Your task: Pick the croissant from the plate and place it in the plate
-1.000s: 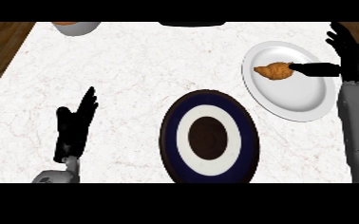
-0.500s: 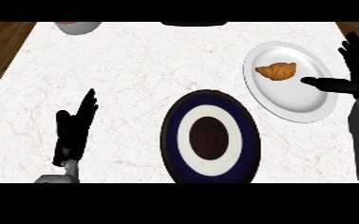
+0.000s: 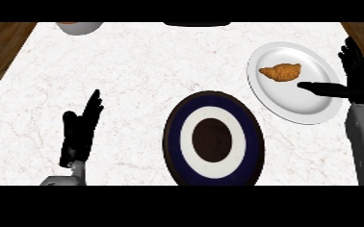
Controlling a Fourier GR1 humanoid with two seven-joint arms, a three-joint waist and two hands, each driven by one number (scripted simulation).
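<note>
While the croissant (image 3: 280,72) lies in the upper part of the white plate (image 3: 298,107) at the right of the frame, the right hand (image 3: 340,88) is spread wide beside it — thumb stretched over the plate just below the pastry, not touching it, fingers pointing up along the frame's right edge. At lower centre sits the dark-blue ringed plate (image 3: 177,139), its lower rim cropped. The left hand (image 3: 80,132) rests open at lower left. A bowl (image 3: 80,27) at upper left is only partly visible.
</note>
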